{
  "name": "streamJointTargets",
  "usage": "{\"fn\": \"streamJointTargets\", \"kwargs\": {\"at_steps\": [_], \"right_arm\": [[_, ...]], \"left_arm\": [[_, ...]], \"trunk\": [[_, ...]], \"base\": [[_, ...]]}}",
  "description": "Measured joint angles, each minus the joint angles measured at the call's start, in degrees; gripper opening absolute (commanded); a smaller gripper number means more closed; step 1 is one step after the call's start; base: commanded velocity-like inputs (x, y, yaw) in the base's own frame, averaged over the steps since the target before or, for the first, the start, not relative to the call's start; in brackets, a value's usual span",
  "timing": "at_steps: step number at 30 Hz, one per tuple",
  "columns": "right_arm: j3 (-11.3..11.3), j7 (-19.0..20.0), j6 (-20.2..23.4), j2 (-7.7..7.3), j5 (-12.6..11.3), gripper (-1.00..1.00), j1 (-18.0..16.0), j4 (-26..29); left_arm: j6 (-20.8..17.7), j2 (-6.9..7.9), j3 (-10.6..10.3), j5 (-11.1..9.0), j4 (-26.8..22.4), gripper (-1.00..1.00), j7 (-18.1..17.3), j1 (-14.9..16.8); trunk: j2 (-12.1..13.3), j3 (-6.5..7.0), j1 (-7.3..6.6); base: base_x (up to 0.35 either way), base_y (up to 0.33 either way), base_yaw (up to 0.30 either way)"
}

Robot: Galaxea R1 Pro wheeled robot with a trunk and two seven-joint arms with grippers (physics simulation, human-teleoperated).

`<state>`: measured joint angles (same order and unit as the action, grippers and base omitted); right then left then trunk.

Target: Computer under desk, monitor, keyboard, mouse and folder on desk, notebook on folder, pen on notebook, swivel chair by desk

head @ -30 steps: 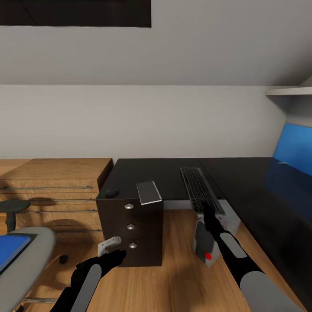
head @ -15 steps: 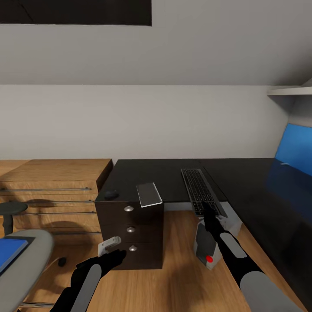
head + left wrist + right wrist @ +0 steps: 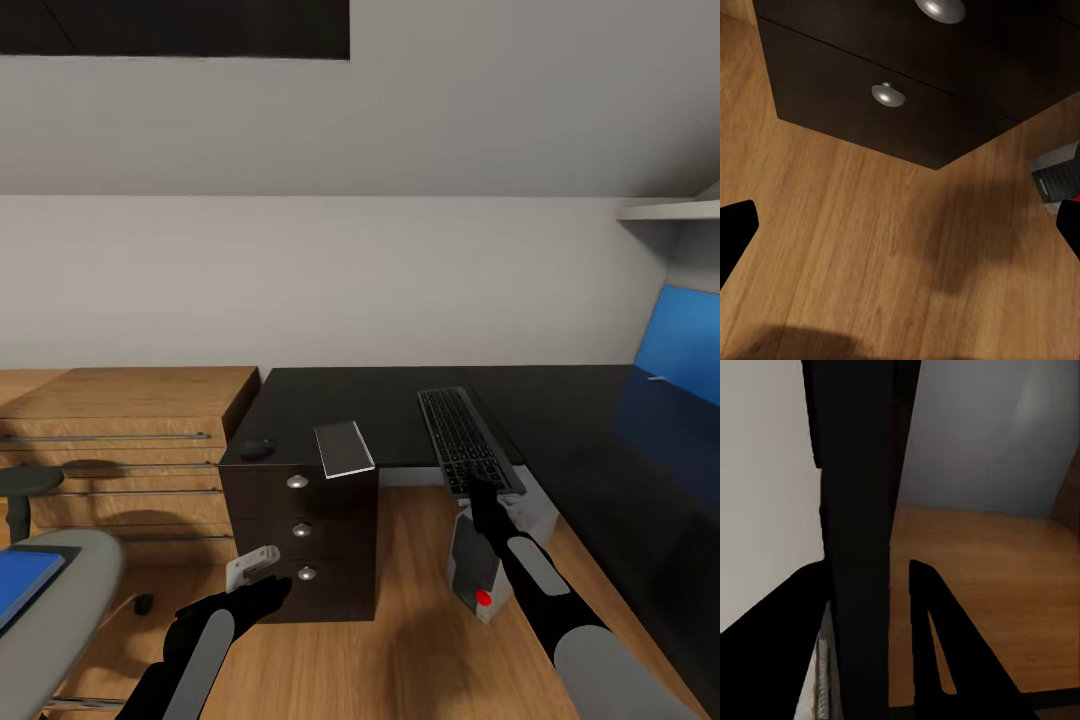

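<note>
We see soft, even indoor light with no glare, and the renders look slightly blurred throughout. Faint shadows pool on the wood floor (image 3: 420, 600) beneath the arms, and the glossy desk (image 3: 600, 450) top mirrors blue.

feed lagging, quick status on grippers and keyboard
Right gripper at keyboard near edge, grip unclear. Left gripper open, empty, by drawer unit. Computer under right arm.

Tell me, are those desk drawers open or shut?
Shut. All three fronts of the black drawer unit sit flush in one plane, knobs lined up, no gap showing in the head view.
</note>
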<state>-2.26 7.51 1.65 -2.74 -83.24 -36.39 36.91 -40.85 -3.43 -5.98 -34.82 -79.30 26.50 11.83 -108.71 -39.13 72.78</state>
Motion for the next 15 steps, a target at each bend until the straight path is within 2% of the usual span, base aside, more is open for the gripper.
{"fn": "streamJointTargets", "kwargs": {"at_steps": [9, 15], "right_arm": [[0.03, -0.05, -0.08, -0.01, -0.04, -1.00, -0.01, -0.03], [0.02, -0.07, -0.08, -0.01, -0.06, -1.00, -0.03, -0.03]], "left_arm": [[-0.07, 0.00, 0.04, -0.08, 0.10, 1.00, 0.08, 0.00], [-0.02, 0.00, 0.01, -0.05, 0.09, 1.00, 0.17, -0.02]], "trunk": [[0.00, 0.00, 0.00], [2.39, 1.07, -1.31]], "base": [[0.000, 0.000, 0.000], [0.000, 0.000, 0.000]]}}
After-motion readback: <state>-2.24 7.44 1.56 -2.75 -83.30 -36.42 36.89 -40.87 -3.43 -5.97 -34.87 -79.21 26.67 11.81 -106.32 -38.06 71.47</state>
